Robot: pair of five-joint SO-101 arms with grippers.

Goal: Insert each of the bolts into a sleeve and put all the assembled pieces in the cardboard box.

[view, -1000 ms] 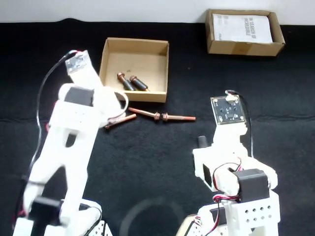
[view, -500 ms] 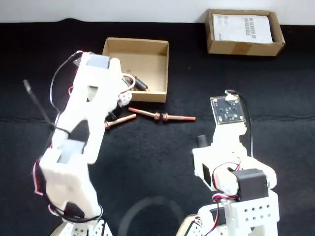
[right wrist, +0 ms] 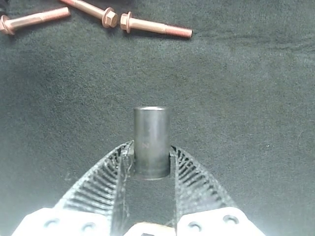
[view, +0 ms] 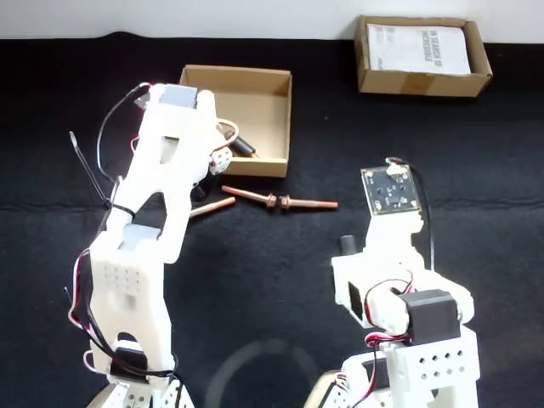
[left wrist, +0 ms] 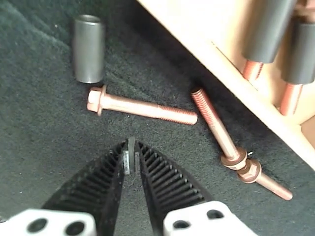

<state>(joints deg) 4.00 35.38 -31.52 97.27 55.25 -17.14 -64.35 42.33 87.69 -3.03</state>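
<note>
While the dark cylindrical sleeve (right wrist: pixel 151 128) was held in the right gripper (right wrist: pixel 150 146), the empty, closed left gripper (left wrist: pixel 131 147) had been swung over a loose copper-coloured bolt (left wrist: pixel 142 105), presumably for pickup.

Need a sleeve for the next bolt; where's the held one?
Right wrist view: the sleeve sits clamped in the right gripper, short of the loose bolts.
</note>
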